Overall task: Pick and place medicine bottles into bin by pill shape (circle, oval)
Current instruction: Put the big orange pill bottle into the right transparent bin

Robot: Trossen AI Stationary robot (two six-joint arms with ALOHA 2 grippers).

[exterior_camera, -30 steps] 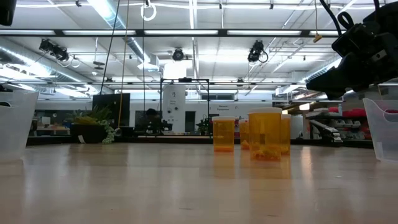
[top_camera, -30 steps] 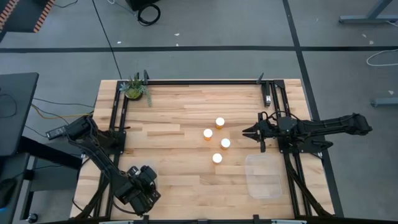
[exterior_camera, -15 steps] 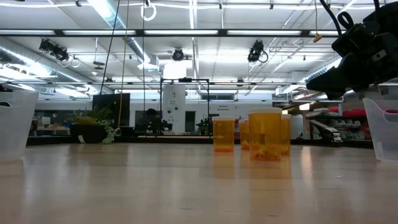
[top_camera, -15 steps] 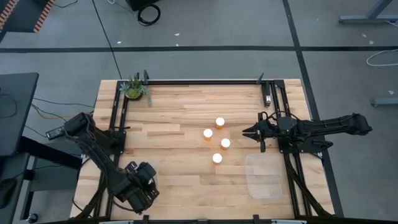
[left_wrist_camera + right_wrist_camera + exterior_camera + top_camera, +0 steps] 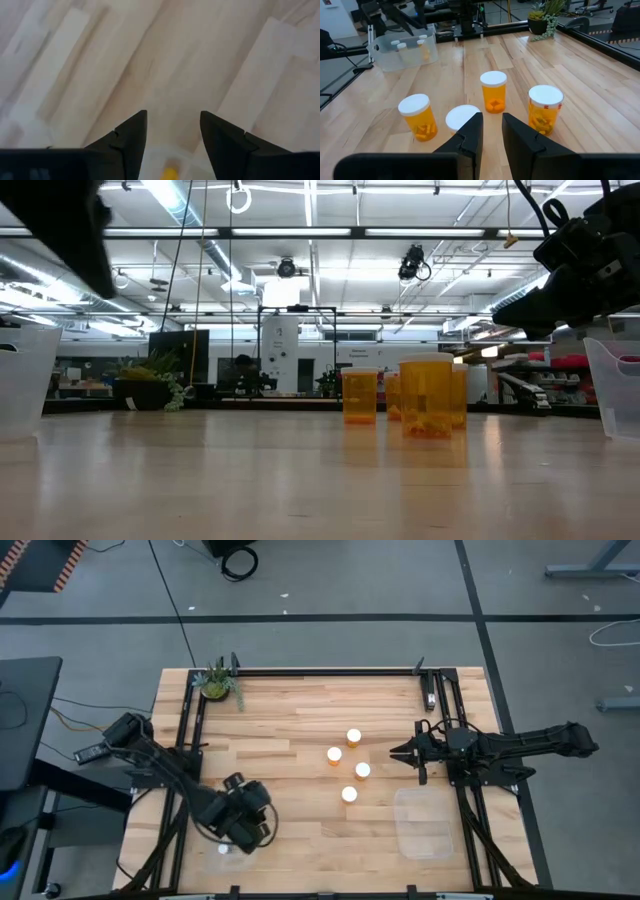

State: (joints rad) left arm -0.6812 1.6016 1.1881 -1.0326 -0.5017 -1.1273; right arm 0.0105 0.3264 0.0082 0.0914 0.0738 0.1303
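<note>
Several orange medicine bottles with white caps (image 5: 348,764) stand upright on the wooden table's middle; they also show in the right wrist view (image 5: 493,92) and the low view (image 5: 427,396). My right gripper (image 5: 397,753) hovers just right of them, fingers narrowly open (image 5: 491,125), empty. My left gripper (image 5: 247,823) hangs open and empty (image 5: 173,131) above the near left of the table. A clear bin (image 5: 385,57) at the near left holds small white-capped bottles (image 5: 400,45); one cap shows from above (image 5: 222,848).
A second clear bin (image 5: 425,823) sits at the near right, below my right arm. A green potted plant (image 5: 217,683) stands at the far left corner. Black rails (image 5: 330,671) run along the far, left and right sides. Bare wood lies between the bottles and the plant.
My left gripper has gone toward the table's right and far edges, away from the near left corner, and its arm now shows at the low view's top left. A white cap shows where the gripper was. My right arm has kept still.
</note>
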